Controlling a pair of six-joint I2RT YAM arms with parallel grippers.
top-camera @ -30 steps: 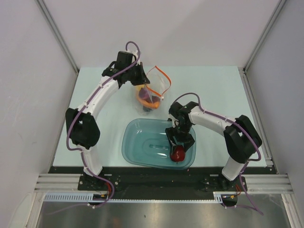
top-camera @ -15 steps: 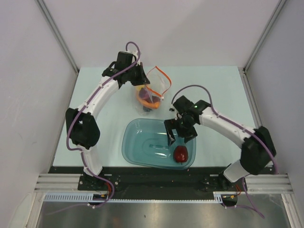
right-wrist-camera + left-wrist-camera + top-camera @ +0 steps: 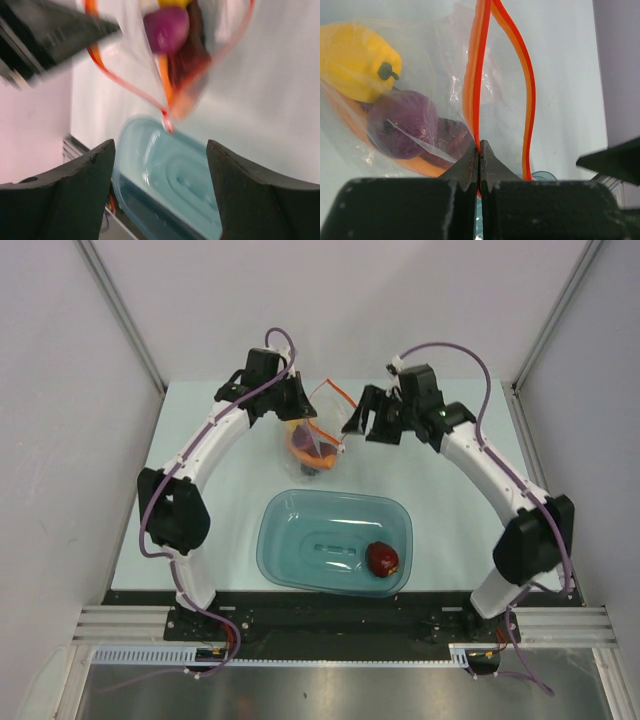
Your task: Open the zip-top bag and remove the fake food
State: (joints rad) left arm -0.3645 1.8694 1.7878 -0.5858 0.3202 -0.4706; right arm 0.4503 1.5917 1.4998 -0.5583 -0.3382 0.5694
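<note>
The zip-top bag (image 3: 336, 416) hangs open at the far middle, its orange-red zip strip (image 3: 476, 75) spread into a loop. My left gripper (image 3: 299, 417) is shut on one side of the strip (image 3: 479, 150). Inside the bag are a yellow bell pepper (image 3: 357, 60), a pink-purple onion (image 3: 402, 125) and an orange-and-maroon slice (image 3: 432, 162). My right gripper (image 3: 363, 422) is open and empty just right of the bag's mouth; in its own view (image 3: 160, 170) the bag's onion (image 3: 167, 25) shows ahead. The dark red apple (image 3: 381, 558) lies in the tub.
The teal translucent tub (image 3: 300, 530) stands at the near middle, below the bag; it also shows in the right wrist view (image 3: 175, 175). Grey walls enclose the table on the left, far and right sides.
My right gripper let go of the apple in the tub, rose and swung away to the bag's mouth. The left gripper and bag have stayed put.
</note>
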